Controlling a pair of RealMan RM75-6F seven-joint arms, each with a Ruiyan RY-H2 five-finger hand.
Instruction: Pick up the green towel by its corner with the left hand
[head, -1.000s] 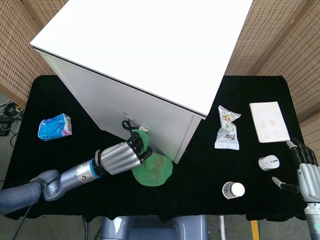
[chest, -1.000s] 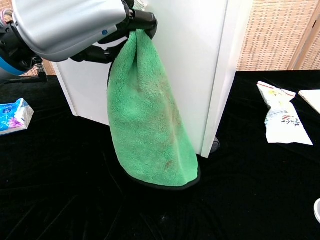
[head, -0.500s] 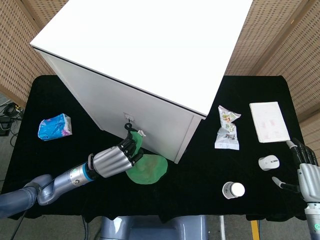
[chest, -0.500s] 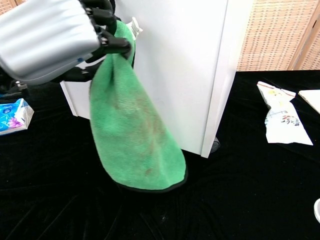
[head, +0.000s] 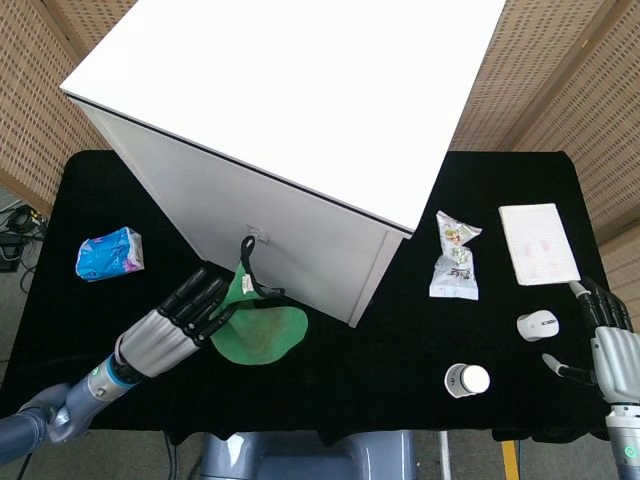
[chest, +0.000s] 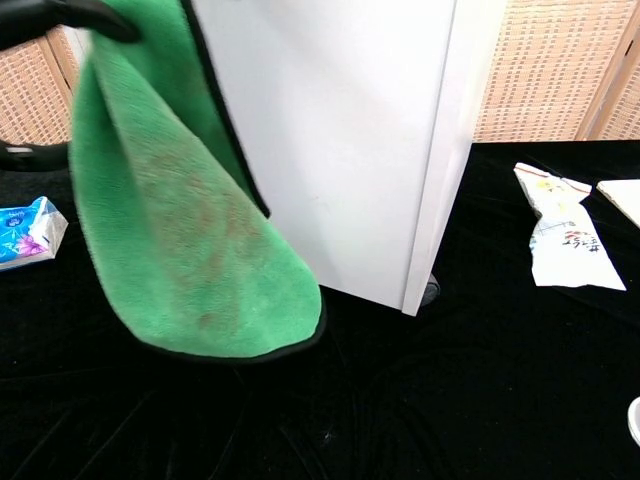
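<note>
While dangling, one green towel (head: 250, 330) beside open left robot hand (head: 178, 320); two snack packets (head: 455, 256).

1. The towel (chest: 190, 240) is fluffy green pile cloth with a dark stitched edge.
2. The table cover (head: 380, 350) is matt black velvety fabric.
3. The cabinet (head: 300, 110) is smooth, matt white board.
4. The left hand (head: 180, 320) has a brushed silvery metal shell and black fingers.
5. The snack packets (head: 455, 255) are glossy plastic film.
</note>
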